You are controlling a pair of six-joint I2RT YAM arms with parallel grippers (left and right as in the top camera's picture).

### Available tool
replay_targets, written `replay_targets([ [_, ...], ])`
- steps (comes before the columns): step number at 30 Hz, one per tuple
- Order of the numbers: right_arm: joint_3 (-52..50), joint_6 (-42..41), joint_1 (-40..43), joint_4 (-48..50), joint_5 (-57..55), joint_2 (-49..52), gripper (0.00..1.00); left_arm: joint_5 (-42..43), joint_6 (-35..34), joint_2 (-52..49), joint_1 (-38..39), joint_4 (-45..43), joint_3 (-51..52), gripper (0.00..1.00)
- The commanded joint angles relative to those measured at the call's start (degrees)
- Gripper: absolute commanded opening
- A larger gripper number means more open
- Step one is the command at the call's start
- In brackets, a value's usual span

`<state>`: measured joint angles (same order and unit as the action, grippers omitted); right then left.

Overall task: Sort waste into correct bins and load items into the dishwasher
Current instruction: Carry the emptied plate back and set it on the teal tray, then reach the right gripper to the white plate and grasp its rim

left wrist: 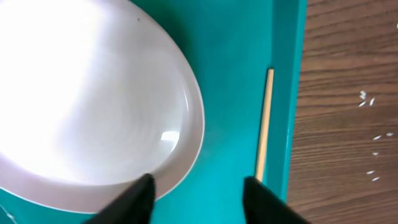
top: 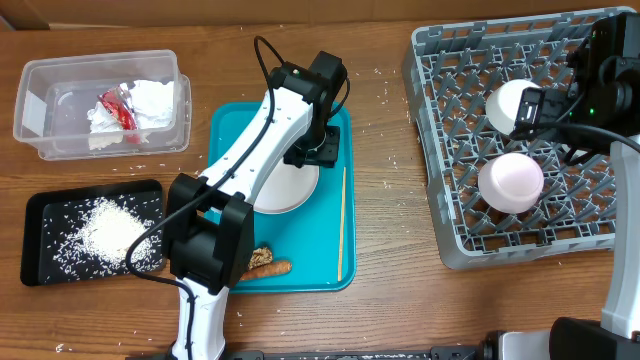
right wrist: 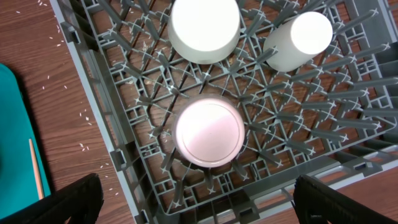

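Left arm [top: 255, 140]: white tubular links, black joint housings, thin black cable [top: 258, 48] looped at its 12 o'clock end.
Right arm [top: 600, 85]: black housing, small green light [top: 592, 111].
Left gripper [left wrist: 199, 199]: matte black fingers [left wrist: 134, 200].

A: Is there any writing, label, brand name or number to read here?

B: None that can be read. The red wrapper [top: 118, 108] lies crumpled in the clear rectangular plastic tub [top: 100, 58]. It is too small in the overhead view for any print on it to be made out.

A: Does anything else look like a label?

B: A pale rectangular patch [top: 31, 112] sits on one short end wall of the tub. I cannot tell whether it is a sticker, and no letters or figures show on it.
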<state>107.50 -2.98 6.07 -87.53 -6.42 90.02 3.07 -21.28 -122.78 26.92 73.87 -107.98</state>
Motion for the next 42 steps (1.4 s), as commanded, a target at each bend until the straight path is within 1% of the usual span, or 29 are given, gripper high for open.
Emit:
replay_targets([
  [1, 0.5, 0.0, 0.2, 0.2, -0.4, -0.2, 1.0, -0.5, 0.4, -0.2, 0.1, 1.6, -0.7, 0.57],
  [5, 0.5, 0.0, 0.2, 0.2, -0.4, -0.2, 1.0, -1.0, 0.7, -0.1, -0.5, 5.9, -5.0, 0.57],
  [9, 0.4, 0.0, 0.2, 0.2, -0.4, -0.2, 1.0, -3.7, 0.5, -0.1, -3.3, 12.7, -14.3, 0.56],
  [12, 0.5, 0.0, 0.2, 0.2, -0.4, -0.2, 1.0, -5.9, -0.8, -0.1, -8.1, 17.8, -23.9, 0.56],
  [14, 0.5, 0.0, 0.2, 1.6, -0.4, -0.2, 1.0, -6.3, -1.1, -0.1, -12.5, 19.1, -29.4, 0.58],
  [16, 0.5, 0.0, 0.2, 4.8, -0.1, -0.2, 1.0, -6.2, -1.1, -0.1, -17.5, 19.1, -33.6, 0.69],
  [17, 0.5, 0.0, 0.2, 7.0, 0.9, -0.2, 1.0, -6.2, -1.2, -0.1, -20.0, 19.1, -35.1, 0.81],
  [18, 0.5, 0.0, 0.2, 8.8, 2.1, -0.2, 1.0, -6.2, -1.8, -0.1, -22.4, 19.1, -36.1, 1.0],
  [21, 0.5, 0.0, 0.2, 15.5, 5.6, -0.2, 1.0, -5.6, -3.6, -0.1, -30.6, 19.1, -37.2, 1.0],
  [25, 0.5, 0.0, 0.2, 20.3, 5.8, -0.2, 1.0, -5.4, -3.6, -0.2, -38.3, 19.1, -36.5, 1.0],
  [27, 0.5, -1.7, 0.2, 22.3, 10.6, -0.2, 1.0, -5.4, -3.6, -0.2, -41.4, 19.1, -36.5, 1.0],
  [29, 0.5, -6.4, 0.2, 22.2, 20.3, -0.2, 1.0, -5.4, -3.6, -0.2, -44.4, 19.1, -36.5, 1.0],
  [30, 0.4, -10.7, 0.2, 23.2, 27.2, -0.2, 1.0, -5.3, -3.6, -0.2, -46.1, 19.1, -36.5, 1.0],
  [31, 0.4, -15.6, 0.0, 26.5, 32.5, 0.0, 1.0, -5.1, -3.6, -0.2, -46.9, 19.1, -36.5, 1.0],
  [34, 0.4, -22.5, -1.3, 32.0, 40.1, 0.9, 1.0, -4.0, -3.6, -0.2, -48.7, 19.1, -36.5, 1.0],
  [37, 0.1, -22.7, -5.7, 34.6, 40.1, 3.1, 1.0, -3.5, -3.6, -0.2, -49.1, 19.1, -36.5, 1.0],
  [42, 0.1, -22.7, -16.7, 29.6, 28.9, 11.0, 1.0, -3.5, -3.6, -0.2, -49.1, 19.1, -36.5, 1.0],
])
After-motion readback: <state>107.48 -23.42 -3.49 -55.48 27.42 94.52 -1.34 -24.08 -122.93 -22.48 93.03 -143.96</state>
